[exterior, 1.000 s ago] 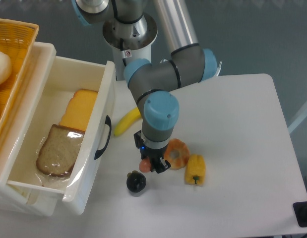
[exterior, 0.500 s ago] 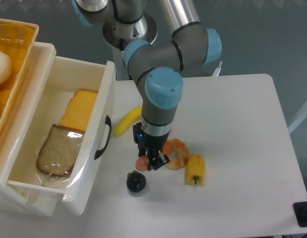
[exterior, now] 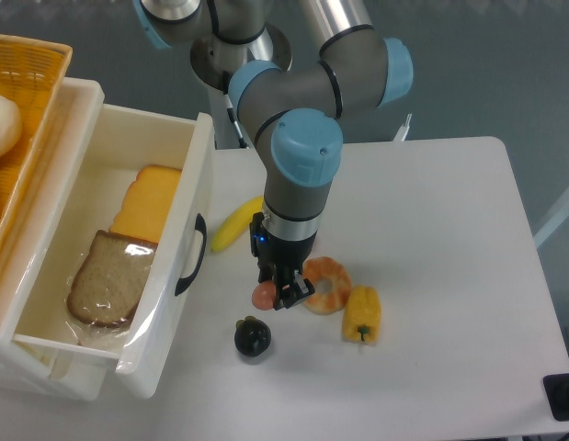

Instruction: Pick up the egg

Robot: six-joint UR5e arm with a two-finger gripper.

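Honestly a lot is covered here. The gripper [exterior: 277,296] blocks only the right part of the egg [exterior: 263,295], so most of its pinkish shell peeks out at its 9 o'clock side, and I can't see the fingertips' contact. The arm hides the top end of the banana [exterior: 233,227] and the left edge of the donut [exterior: 326,284]. The basket [exterior: 17,110] at 10 o'clock is cut off by the frame, as is the white bun [exterior: 1,124] inside it.
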